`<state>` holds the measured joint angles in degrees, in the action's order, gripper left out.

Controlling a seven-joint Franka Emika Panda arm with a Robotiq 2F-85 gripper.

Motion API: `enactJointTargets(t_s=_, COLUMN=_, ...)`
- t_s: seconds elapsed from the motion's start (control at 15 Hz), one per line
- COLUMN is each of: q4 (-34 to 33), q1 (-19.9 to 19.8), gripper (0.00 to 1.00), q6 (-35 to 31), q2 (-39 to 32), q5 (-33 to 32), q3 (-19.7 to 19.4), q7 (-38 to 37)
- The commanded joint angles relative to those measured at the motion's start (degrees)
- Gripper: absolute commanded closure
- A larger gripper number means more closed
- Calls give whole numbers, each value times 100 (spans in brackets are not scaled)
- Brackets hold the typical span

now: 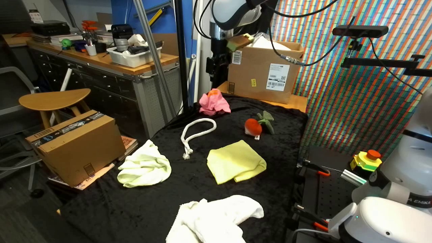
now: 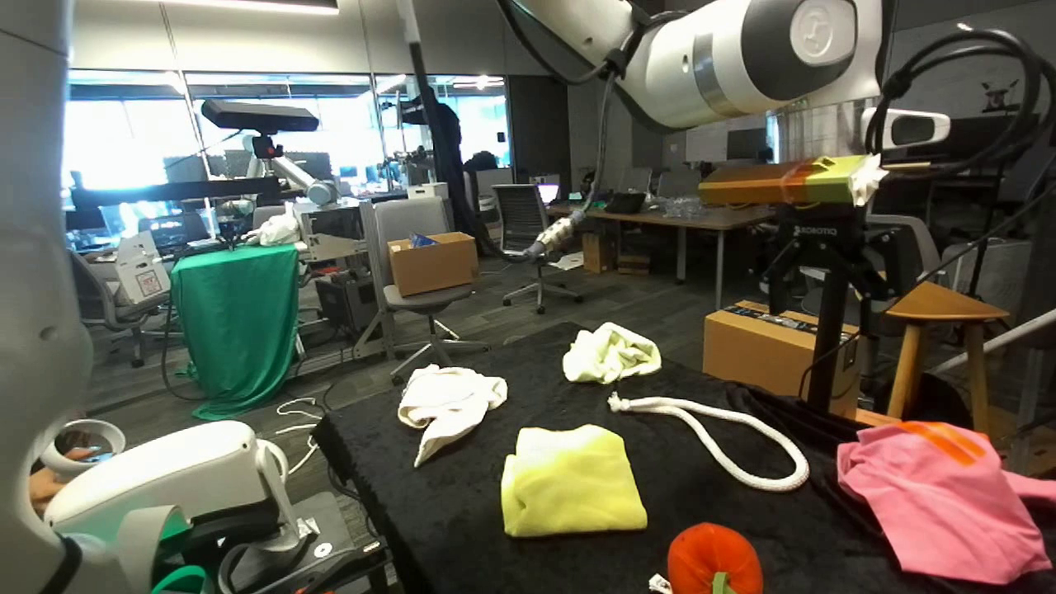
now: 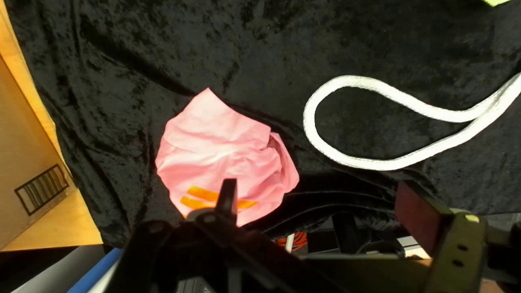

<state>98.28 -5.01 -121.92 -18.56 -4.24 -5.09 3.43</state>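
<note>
The gripper (image 3: 323, 207) is mostly black, and the block (image 2: 767, 183) just above it runs from brownish orange to yellow-green. Below the gripper, the pink cloth (image 3: 220, 150) carries bright orange stripes. The rope (image 3: 374, 164) near it is plain white; under both, the sheet (image 3: 244, 53) is black, mottled with grey sheen. Farther from the gripper, the plush (image 1: 253, 127) is red-orange with a whitish base and green leaves (image 1: 266, 118), the yellow cloth (image 1: 234, 162) is plain, the rag (image 1: 145, 167) pale green and the towel (image 1: 216, 219) white. Beside the gripper in an exterior view, the box (image 1: 249, 69) is brown with a white label (image 1: 277, 77); farther off, the wall (image 1: 334, 108) shows a grid of red, orange, green and blue.
</note>
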Motion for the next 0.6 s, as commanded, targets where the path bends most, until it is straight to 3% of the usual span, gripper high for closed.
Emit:
enactJointTargets(t_s=0.0, q4=-1024, q1=-94, gripper=0, q6=201, q2=-858, q5=-28, q3=-66, q7=-128)
enactJointTargets(t_s=0.53, q4=-2289, q1=-343, gripper=0, q6=505, q2=-2261, q5=54, q3=-164, q7=-311)
